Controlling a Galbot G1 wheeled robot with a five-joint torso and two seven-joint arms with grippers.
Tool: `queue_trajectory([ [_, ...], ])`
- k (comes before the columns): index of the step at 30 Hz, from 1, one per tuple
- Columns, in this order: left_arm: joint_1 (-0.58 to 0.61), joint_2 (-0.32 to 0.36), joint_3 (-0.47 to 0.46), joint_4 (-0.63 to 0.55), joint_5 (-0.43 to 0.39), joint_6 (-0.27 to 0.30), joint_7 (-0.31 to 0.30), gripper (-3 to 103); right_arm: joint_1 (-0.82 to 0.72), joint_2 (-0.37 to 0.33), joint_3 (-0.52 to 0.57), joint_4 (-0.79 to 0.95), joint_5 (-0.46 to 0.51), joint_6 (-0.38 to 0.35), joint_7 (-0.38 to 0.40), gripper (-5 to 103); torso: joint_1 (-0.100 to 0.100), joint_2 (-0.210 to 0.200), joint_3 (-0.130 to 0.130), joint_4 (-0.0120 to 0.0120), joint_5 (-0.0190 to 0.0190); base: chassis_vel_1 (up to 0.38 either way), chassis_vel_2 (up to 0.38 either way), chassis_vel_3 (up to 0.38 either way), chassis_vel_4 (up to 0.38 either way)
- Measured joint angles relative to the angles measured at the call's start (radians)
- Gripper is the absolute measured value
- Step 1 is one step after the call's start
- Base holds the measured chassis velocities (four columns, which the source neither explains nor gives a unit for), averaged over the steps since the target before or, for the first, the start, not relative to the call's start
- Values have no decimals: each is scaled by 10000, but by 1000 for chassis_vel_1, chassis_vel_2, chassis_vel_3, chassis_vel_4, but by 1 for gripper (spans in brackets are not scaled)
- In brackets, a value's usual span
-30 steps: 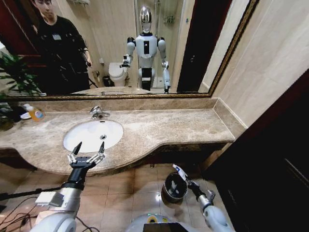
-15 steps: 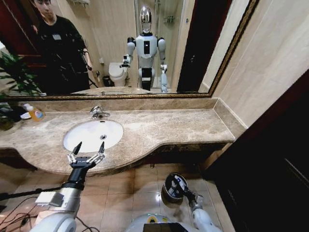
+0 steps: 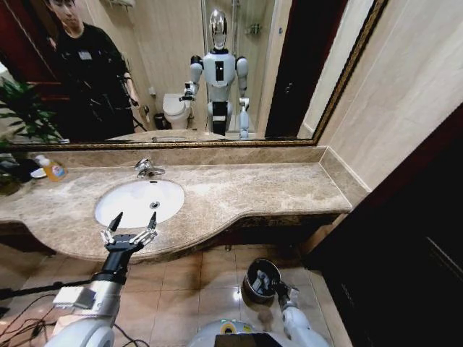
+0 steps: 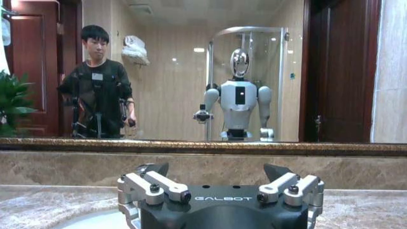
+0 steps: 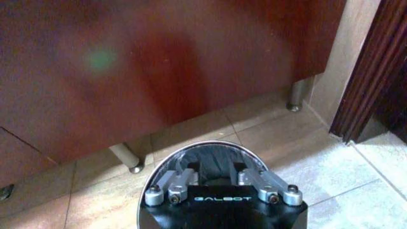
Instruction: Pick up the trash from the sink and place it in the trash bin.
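The white oval sink (image 3: 134, 206) is set in the beige marble counter (image 3: 253, 191), and only its drain shows inside; the trash is out of view. My left gripper (image 3: 133, 223) hovers open at the counter's front edge, just short of the basin, with nothing between its fingers (image 4: 151, 170). On the floor under the counter stands the trash bin (image 3: 258, 278), dark with a shiny rim. My right gripper (image 3: 278, 290) hangs low at the bin's right rim. In the right wrist view it (image 5: 215, 168) points down into the bin (image 5: 213, 153), which has a dark liner.
A chrome tap (image 3: 147, 168) stands behind the basin, and a yellow-orange bottle (image 3: 52, 170) and a plant (image 3: 22, 116) are at the far left. The brown cabinet front (image 5: 159, 71) and its metal legs (image 5: 294, 98) are close behind the bin. A dark door (image 3: 405, 238) borders the right.
My right arm has drawn back and down, bringing its gripper from above the bin's right side to low at the bin's rim. The left arm has not moved.
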Motion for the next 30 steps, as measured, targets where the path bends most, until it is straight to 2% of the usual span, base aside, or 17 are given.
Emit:
queue_trajectory([
  [1, 0, 1, 0, 0, 0, 0, 0, 100, -7, 6, -4, 20, -14, 9, 18, 34, 0, 0, 0, 0, 0, 0, 0, 0, 0],
  [2, 0, 1, 0, 0, 0, 0, 0, 100, -7, 6, -4, 20, -14, 9, 18, 34, 0, 0, 0, 0, 0, 0, 0, 0, 0],
  [3, 0, 1, 0, 0, 0, 0, 0, 100, -23, 18, -9, 56, -37, 29, 59, 40, 0, 0, 0, 0, -2, 0, 0, 0, 0],
  [4, 0, 0, 0, 0, 0, 0, 0, 100, -65, 27, -17, 108, -63, 39, 93, 51, 0, 0, 0, 0, -1, 0, 0, 0, 0],
  [5, 0, 1, 0, 0, 0, 0, 0, 100, -75, 26, -18, 123, -66, 43, 95, 56, 0, 0, 0, 0, -1, 0, 0, 0, 0],
  [6, 0, 1, 0, 0, 0, 0, 0, 100, -75, 26, -18, 123, -66, 43, 95, 56, 0, 0, 0, 0, -1, 0, 0, 0, 0],
  [9, 0, 0, 0, 0, 0, 0, 0, 100, -142, 19, -20, 253, -73, 49, 105, 73, 0, 0, 0, 0, -1, 0, 0, 0, 0],
  [10, 0, 0, 0, 0, 0, 0, 0, 100, -142, 19, -20, 253, -73, 49, 105, 73, 0, 0, 0, 0, -1, 0, 0, 0, 0],
  [12, 0, 0, 0, 0, 0, 0, 0, 100, -196, 2, -18, 384, -74, 49, 116, 83, 0, 0, 0, 0, -1, 0, 0, 0, 0],
  [15, 0, 1, 1, 0, 0, 0, 0, 100, -286, -38, 1, 610, -75, 49, 124, 89, 0, 0, 0, 0, 1, 0, 0, 0, 0],
  [17, 0, 0, 0, 0, 0, 0, 0, 100, -466, -145, 58, 1067, -75, 58, 135, 97, 0, 0, 0, 0, 1, 0, 0, 0, 0],
  [24, 0, 1, 0, 0, 0, 0, 0, 100, -1398, -621, 425, 3278, -169, -206, 134, 100, -1, 0, -1, 0, -1, 0, 0, 0, 0],
  [27, 0, 0, 0, 0, 0, 0, 0, 100, -1785, -694, 992, 4229, -905, -140, -32, 100, -1, 0, 0, 0, -1, 0, 0, 0, 0],
  [30, 0, 0, 0, 0, 0, 0, 0, 100, -2013, -700, 1330, 4965, -1112, -257, -279, 100, -1, 0, 0, -1, 2, 0, 0, 0, 0],
])
